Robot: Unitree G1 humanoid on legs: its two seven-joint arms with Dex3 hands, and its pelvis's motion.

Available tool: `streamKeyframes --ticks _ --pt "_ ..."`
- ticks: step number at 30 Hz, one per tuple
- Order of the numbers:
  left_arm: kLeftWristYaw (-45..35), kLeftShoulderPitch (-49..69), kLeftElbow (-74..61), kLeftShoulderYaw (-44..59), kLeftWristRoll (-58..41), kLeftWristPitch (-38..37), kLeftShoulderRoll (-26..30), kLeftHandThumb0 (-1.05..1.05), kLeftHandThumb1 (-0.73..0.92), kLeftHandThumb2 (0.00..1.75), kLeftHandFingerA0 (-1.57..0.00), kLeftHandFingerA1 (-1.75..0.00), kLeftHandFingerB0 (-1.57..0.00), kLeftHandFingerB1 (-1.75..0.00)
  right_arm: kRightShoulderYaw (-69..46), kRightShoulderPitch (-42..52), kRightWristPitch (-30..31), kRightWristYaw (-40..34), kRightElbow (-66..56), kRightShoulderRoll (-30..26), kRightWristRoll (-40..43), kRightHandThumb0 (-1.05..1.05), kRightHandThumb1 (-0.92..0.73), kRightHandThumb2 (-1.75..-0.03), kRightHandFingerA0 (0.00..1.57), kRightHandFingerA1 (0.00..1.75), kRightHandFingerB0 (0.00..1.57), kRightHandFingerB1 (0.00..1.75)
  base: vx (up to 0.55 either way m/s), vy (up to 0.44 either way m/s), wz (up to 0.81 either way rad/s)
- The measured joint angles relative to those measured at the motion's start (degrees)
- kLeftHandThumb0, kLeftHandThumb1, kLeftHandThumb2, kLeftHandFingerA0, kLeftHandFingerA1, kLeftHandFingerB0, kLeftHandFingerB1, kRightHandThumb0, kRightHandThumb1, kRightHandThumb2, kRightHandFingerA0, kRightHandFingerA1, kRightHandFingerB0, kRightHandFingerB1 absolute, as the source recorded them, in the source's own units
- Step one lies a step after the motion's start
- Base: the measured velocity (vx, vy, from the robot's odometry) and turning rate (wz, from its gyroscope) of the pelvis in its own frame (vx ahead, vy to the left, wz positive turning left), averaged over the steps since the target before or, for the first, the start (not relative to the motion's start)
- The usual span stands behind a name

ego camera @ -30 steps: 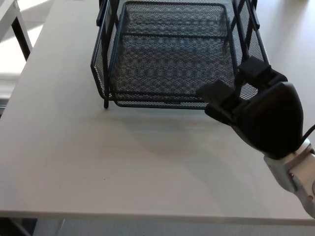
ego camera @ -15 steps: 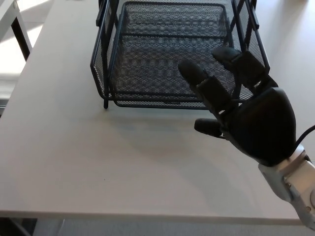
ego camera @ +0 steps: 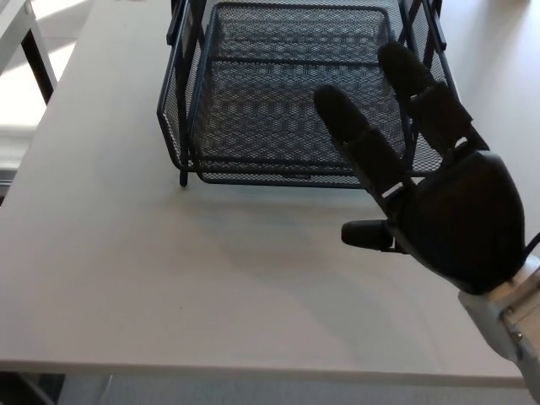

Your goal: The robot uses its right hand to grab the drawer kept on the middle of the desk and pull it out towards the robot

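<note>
- Pale grey desk fills the view from the robot's head, with a strip of bright floor and part of another white table at the upper left corner.
- Right hand reaches in from the lower right, its two thick fingers stretched straight and apart, thumb jutting toward picture left; it holds nothing.
- Fingertips overlap the near right part of the black mesh drawer in the picture; whether they touch the wire or hover above it cannot be told.
- Mesh drawer sits in its dark wire frame at the middle of the desk's far side, its front rim facing the robot and apparently empty.
- Left hand is not in view.
- Step in hand, by the look of it: the withdrawal, with the hand spread open and lifting away from the drawer.
- Next move likely calls for drawing the right hand away out of view, leaving the drawer where it is.
</note>
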Motion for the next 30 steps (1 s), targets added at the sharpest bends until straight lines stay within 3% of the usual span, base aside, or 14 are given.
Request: streamKeyframes --ticks 1,2,3,4,5,9,10,11,12,14,17,18,28,30 --pt "0.0 0.1 -0.1 0.1 0.0 0.0 0.0 -0.37 0.60 0.58 -0.67 -0.89 -0.70 -0.68 -0.7 0.7 0.1 0.7 -1.1 -0.6 -0.1 -1.02 -0.69 -0.62 0.00 0.00 0.00 0.00 0.00 0.000 0.00" --pt "0.0 0.2 -0.2 0.1 0.0 0.0 0.0 -0.37 0.60 0.58 -0.68 -0.89 -0.70 -0.67 -2.5 2.4 0.1 1.7 -3.1 -1.9 -0.1 -1.04 -0.52 -0.84 0.00 0.00 0.00 0.01 0.00 0.000 0.00" --pt "0.0 0.2 -0.3 0.2 0.0 0.0 0.0 -0.37 0.60 0.58 -0.68 -0.88 -0.71 -0.67 -4.5 4.3 0.1 2.5 -5.2 -3.4 0.0 -0.99 -0.65 -0.77 0.00 0.00 0.00 0.03 0.00 0.000 0.00" --pt "0.0 0.2 -0.2 0.2 0.0 0.1 0.0 -0.37 0.59 0.58 -0.67 -0.90 -0.71 -0.68 -6.2 5.7 0.1 3.1 -6.8 -4.5 0.1 -1.04 -0.52 -0.84 0.00 0.00 0.00 0.04 0.00 0.000 0.00" --pt "0.0 0.2 -0.2 0.2 0.0 0.1 0.0 -0.37 0.58 0.58 -0.68 -0.89 -0.72 -0.70 -8.3 7.3 0.1 3.8 -8.6 -5.8 0.3 -1.05 -0.59 -1.01 0.00 0.17 0.00 0.07 0.00 0.000 0.00" --pt "0.0 0.3 0.0 0.5 0.0 0.1 0.0 -0.36 0.59 0.58 -0.69 -0.86 -0.73 -0.67 -14.5 12.2 0.0 5.1 -12.8 -8.7 1.2 -1.03 -0.59 -1.01 0.00 0.16 0.00 0.09 0.00 0.000 0.00" --pt "0.0 0.3 0.0 0.6 0.0 0.1 0.0 -0.35 0.59 0.58 -0.69 -0.88 -0.72 -0.67 -17.6 14.7 -0.2 5.3 -14.3 -9.9 1.8 -0.99 -0.50 -0.83 0.00 0.00 0.00 0.11 0.00 0.000 0.00" --pt "0.0 0.4 0.0 0.8 0.0 0.1 0.0 -0.35 0.59 0.58 -0.69 -0.88 -0.72 -0.67 -20.0 16.5 -0.4 5.4 -15.2 -10.6 2.3 -0.99 -0.50 -0.83 0.00 0.00 0.00 0.11 0.00 0.000 0.00" --pt "0.0 0.6 -0.1 0.9 0.0 0.1 0.0 -0.35 0.59 0.57 -0.69 -0.89 -0.71 -0.67 -21.7 17.9 -0.6 5.5 -15.7 -11.0 2.7 -1.00 -0.57 -0.98 0.00 0.14 0.00 0.08 0.00 0.000 0.00" --pt "0.0 0.8 -0.1 1.1 0.0 0.1 0.0 -0.35 0.60 0.57 -0.68 -0.89 -0.70 -0.65 -25.5 20.8 -1.1 5.6 -16.7 -11.8 3.6 -1.02 -0.53 -0.88 0.00 0.00 0.05 0.12 0.00 0.000 0.00" --pt "0.0 1.1 -0.2 1.2 0.0 0.1 0.0 -0.34 0.59 0.57 -0.69 -0.89 -0.70 -0.66 -30.9 24.7 -1.9 5.6 -17.5 -12.6 4.8 -0.97 -0.50 -0.83 0.00 0.00 0.00 0.15 0.00 0.000 0.00" --pt "0.0 1.1 -0.2 1.2 0.0 0.1 0.0 -0.34 0.58 0.57 -0.68 -0.90 -0.73 -0.69 -33.2 26.3 -2.3 5.6 -17.5 -12.7 5.4 -1.01 -0.61 -1.01 0.00 0.11 0.00 0.08 0.00 0.000 0.00" --pt "0.0 0.9 0.2 1.3 0.0 0.0 0.0 -0.33 0.60 0.58 -0.66 -0.89 -0.70 -0.66 -51.5 40.5 -6.8 1.1 -9.0 -13.1 8.6 -1.05 -0.70 -1.05 0.00 0.08 0.00 0.06 0.00 0.000 0.00" --pt "0.0 0.9 0.2 1.3 0.0 0.0 0.0 -0.34 0.59 0.58 -0.66 -0.89 -0.72 -0.69 -53.9 42.6 -7.8 -0.4 -6.0 -13.2 9.2 -0.94 -0.63 -1.02 0.02 0.14 0.10 0.27 0.00 0.000 0.00"
